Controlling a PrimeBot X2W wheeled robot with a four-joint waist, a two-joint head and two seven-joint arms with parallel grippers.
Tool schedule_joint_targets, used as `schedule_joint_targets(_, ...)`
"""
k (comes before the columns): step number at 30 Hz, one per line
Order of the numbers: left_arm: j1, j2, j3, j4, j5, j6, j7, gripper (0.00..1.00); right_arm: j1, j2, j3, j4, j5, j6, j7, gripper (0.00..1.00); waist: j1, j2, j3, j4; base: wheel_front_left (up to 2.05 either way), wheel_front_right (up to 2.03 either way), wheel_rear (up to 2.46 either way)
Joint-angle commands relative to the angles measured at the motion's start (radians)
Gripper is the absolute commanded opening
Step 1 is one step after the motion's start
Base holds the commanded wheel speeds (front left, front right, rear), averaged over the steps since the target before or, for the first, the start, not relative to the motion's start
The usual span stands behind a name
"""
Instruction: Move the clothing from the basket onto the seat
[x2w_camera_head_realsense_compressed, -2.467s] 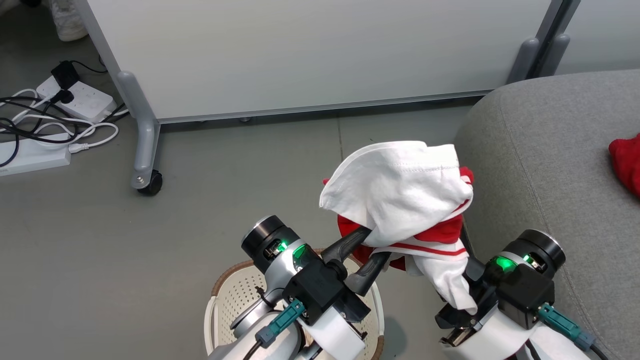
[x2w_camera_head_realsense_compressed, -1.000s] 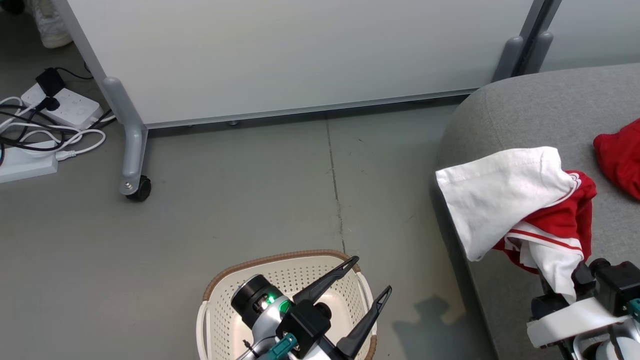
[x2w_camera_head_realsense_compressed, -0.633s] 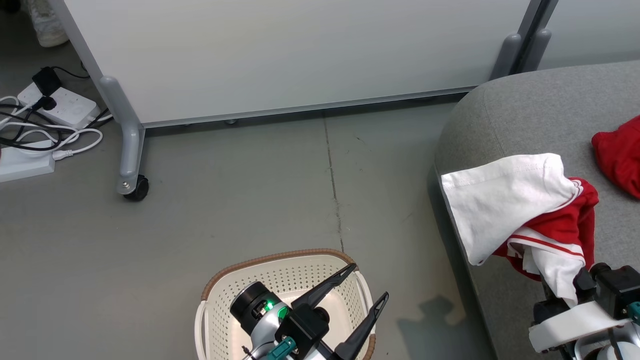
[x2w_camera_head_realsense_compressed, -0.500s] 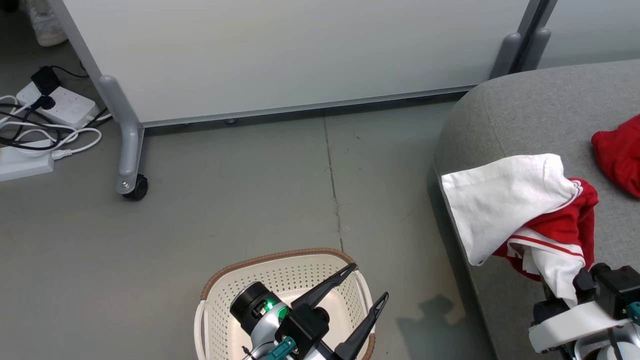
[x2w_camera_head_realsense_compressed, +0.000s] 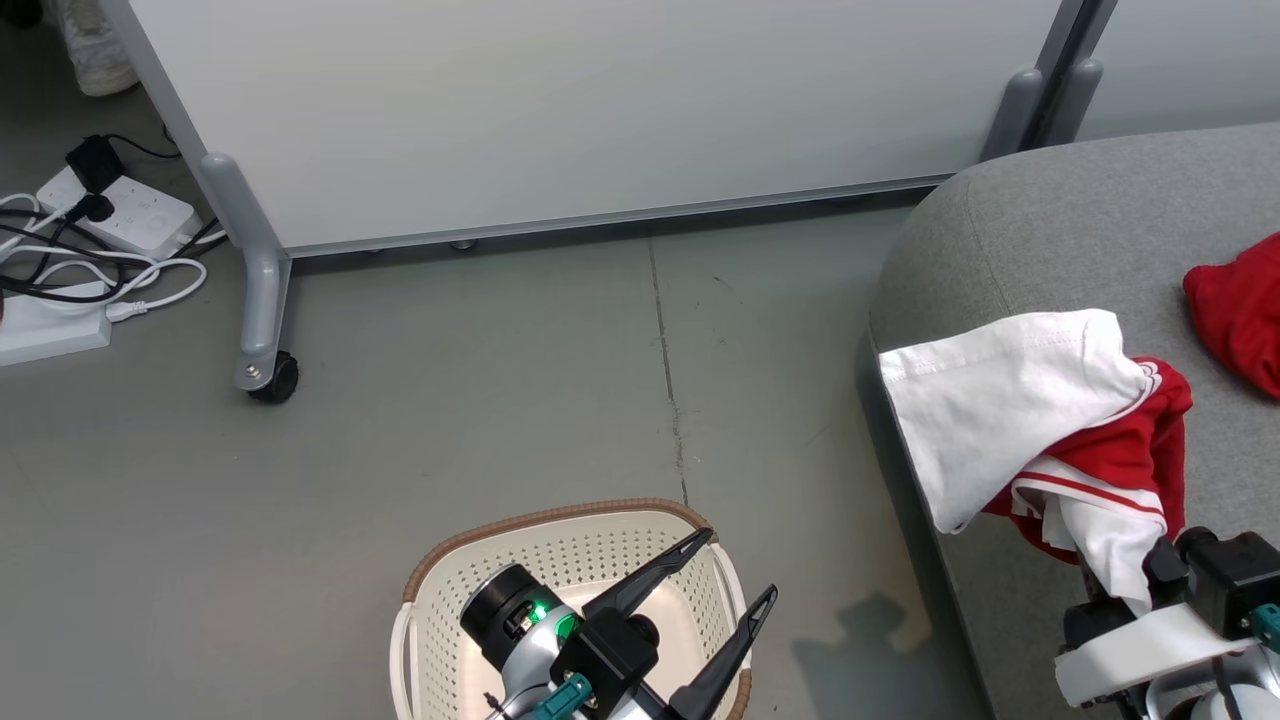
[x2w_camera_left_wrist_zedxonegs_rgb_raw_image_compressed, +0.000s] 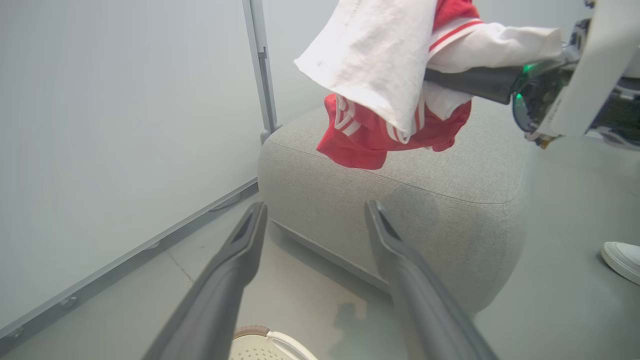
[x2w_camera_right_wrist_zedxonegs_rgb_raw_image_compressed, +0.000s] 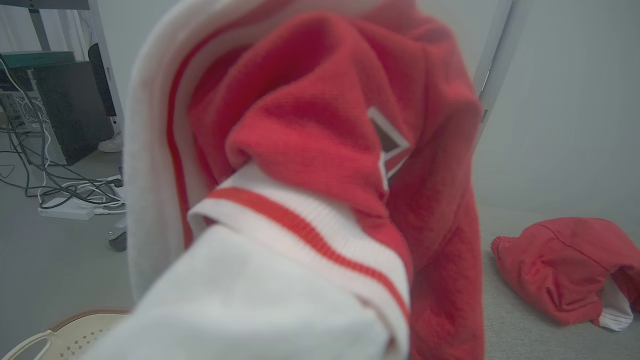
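Fingers (x2w_camera_left_wrist_zedxonegs_rgb_raw_image_compressed: 475, 82) of the right gripper (x2w_camera_left_wrist_zedxonegs_rgb_raw_image_compressed: 450, 81) pinch the striped garment (x2w_camera_head_realsense_compressed: 1010, 400), which hangs over the seat (x2w_camera_head_realsense_compressed: 1060, 240) edge, white flap overhanging. Released here, it may slide floorward. The left gripper (x2w_camera_head_realsense_compressed: 741, 563) gapes empty above the basket (x2w_camera_head_realsense_compressed: 560, 515).

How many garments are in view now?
2: a red-and-white striped garment hanging from the right tool over the grey upholstered seat; a plain red garment lying on it. Cream perforated basket partly hidden.

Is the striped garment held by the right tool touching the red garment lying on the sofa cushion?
Apart. The head view shows a strip of bare grey cushion between the striped garment and the red garment.
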Motion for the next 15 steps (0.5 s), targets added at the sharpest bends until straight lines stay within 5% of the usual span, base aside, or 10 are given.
schedule_joint_targets(1,-0.002,0.004,0.004,0.000,-0.006,-0.001,-0.001,1.00,-0.005,-0.003,0.000,0.000,-0.001,0.000,-0.004,0.00,0.0000,0.0000,0.000,0.000,0.00,0.00,0.00)
schedule_joint_targets(15,-0.005,0.004,0.010,-0.004,0.002,-0.001,-0.001,1.00,-0.020,0.002,-0.019,0.002,-0.016,0.000,-0.004,0.00,0.0000,0.0000,0.005,-0.065,0.00,0.00,0.00)
